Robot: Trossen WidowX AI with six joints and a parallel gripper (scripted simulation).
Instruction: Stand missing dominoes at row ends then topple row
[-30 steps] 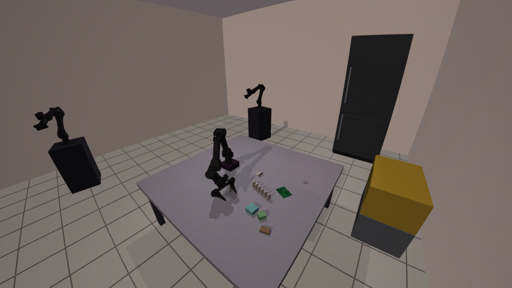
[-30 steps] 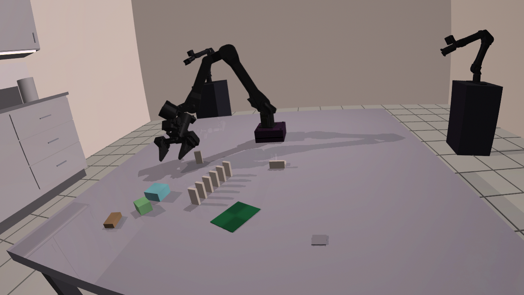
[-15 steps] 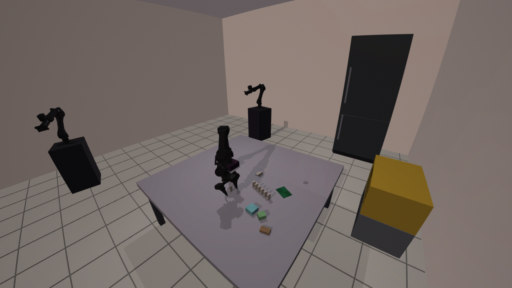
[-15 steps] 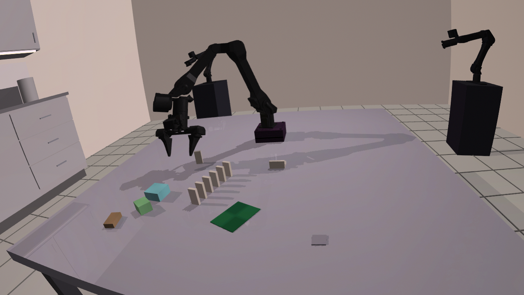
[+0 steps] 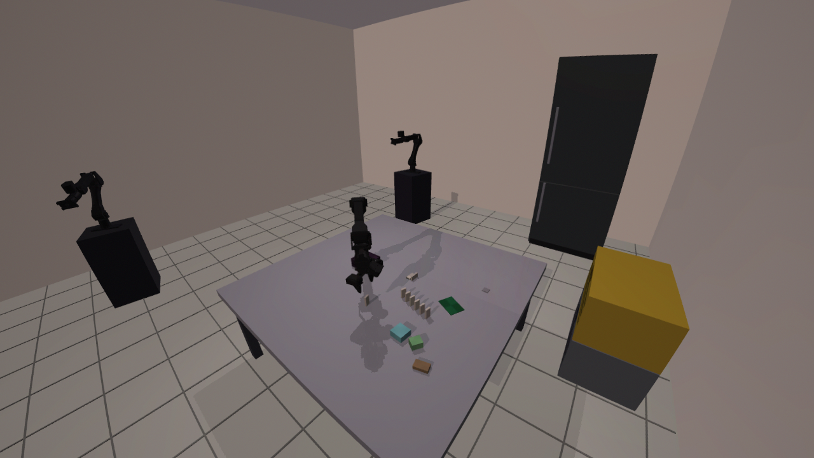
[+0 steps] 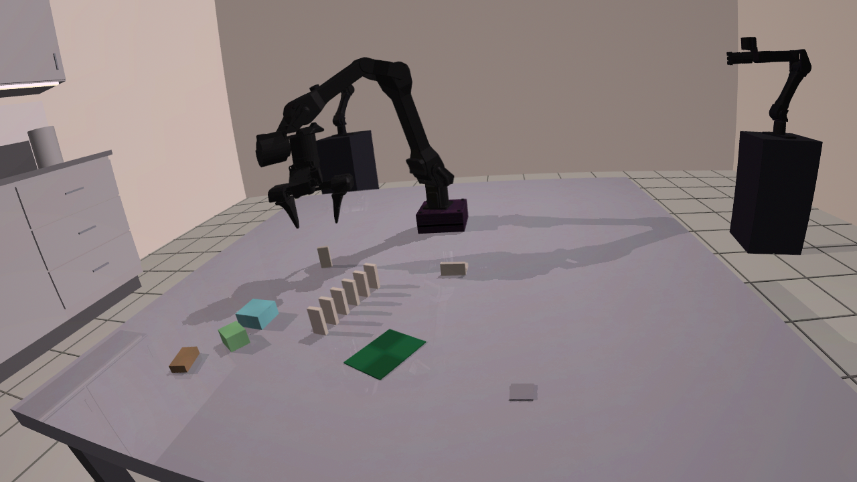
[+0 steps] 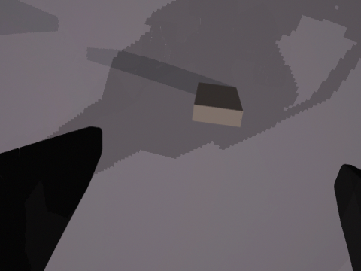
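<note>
My gripper (image 5: 365, 285) (image 6: 317, 223) (image 7: 225, 159) is open and empty, pointing down above a single pale domino (image 5: 367, 299) (image 6: 325, 257) (image 7: 218, 97). That domino stands upright by itself, apart from the row. It is below the fingertips, and nothing touches it. Several evenly spaced dominoes (image 5: 417, 305) (image 6: 350, 292) stand upright in a straight row, out of the wrist view. Another domino (image 5: 412, 277) (image 6: 452, 269) lies on its long side, beyond the row's end nearer the arm's base; its far side is partly hidden.
A teal block (image 5: 400, 332) (image 6: 257, 313), a green block (image 5: 416, 342) (image 6: 234, 337) and a brown block (image 5: 421, 365) (image 6: 184, 359) lie beyond the row's other end. A flat dark green square (image 5: 451, 305) (image 6: 385, 354) and a small grey tile (image 5: 485, 290) (image 6: 522, 391) lie on the row's other side.
</note>
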